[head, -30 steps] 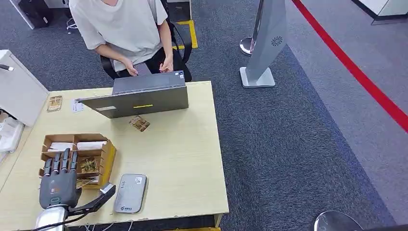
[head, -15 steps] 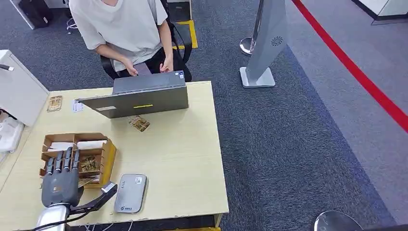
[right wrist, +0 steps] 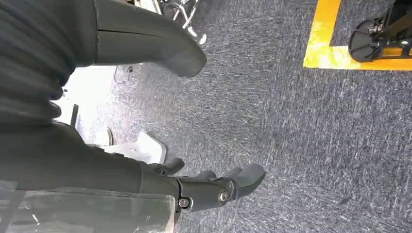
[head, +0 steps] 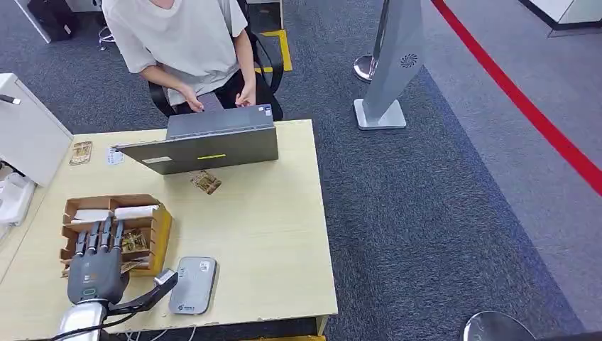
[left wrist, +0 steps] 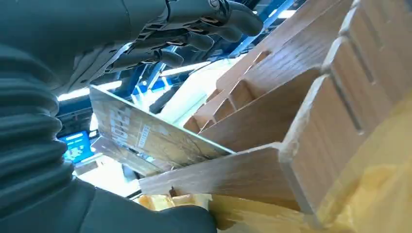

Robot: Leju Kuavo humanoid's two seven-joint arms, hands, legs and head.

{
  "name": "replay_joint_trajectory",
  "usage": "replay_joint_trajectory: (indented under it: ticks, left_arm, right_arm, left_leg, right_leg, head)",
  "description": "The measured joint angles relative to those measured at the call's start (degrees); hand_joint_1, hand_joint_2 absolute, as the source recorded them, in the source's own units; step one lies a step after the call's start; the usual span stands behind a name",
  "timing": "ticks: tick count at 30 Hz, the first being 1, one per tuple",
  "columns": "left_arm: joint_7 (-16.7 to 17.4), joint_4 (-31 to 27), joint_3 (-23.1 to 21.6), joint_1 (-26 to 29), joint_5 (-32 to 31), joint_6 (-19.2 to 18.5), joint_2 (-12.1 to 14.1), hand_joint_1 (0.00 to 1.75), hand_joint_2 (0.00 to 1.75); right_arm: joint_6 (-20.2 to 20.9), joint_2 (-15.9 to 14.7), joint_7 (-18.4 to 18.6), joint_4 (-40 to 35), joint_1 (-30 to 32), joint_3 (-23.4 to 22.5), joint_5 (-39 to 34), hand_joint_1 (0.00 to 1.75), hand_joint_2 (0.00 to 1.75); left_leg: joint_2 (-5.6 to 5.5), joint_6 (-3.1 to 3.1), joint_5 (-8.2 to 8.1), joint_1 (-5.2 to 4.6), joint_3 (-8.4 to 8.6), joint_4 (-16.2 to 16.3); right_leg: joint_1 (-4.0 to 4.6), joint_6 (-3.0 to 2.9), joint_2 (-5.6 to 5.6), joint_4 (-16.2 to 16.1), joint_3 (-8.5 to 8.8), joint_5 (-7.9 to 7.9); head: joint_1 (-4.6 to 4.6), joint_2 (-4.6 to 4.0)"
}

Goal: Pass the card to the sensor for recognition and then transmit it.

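Table (head: 270,234) | wooden box (head: 160,234): cards (head: 131,244) | left hand (head: 96,266) above

Bare tabletop (head: 263,234) between sensor (head: 192,285) and laptop (head: 206,144); wooden organizer (head: 157,234) just left.

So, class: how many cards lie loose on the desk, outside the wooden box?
3 in the head view: one card just in front of the laptop, two more cards near the desk's far left corner. More may be hidden behind the laptop.
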Motion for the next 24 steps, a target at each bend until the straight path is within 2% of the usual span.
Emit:
replay_joint_trajectory:
  ticks: [7,24]
  left_arm:
    - [0.0,0.0,-1.4,-0.7,0.0,-0.2,-0.5,0.0,1.75]
    - [0.0,0.0,-1.4,-0.8,0.0,0.6,-0.7,0.0,1.75]
  right_arm:
    - [-0.2,0.0,0.0,0.3,-0.1,0.0,0.0,0.0,1.75]
    - [-1.0,-0.4,-0.2,1.4,-0.2,0.1,0.0,0.0,1.75]
  left_leg:
    - [0.01,0.0,0.0,0.0,0.0,0.0]
    - [0.01,0.0,0.0,0.0,0.0,0.0]
  right_leg:
    - [0.0,0.0,0.01,0.0,0.0,0.0]
    - [0.0,0.0,0.01,0.0,0.0,0.0]
  head:
    - [-0.02,0.0]
    - [0.0,0.0]
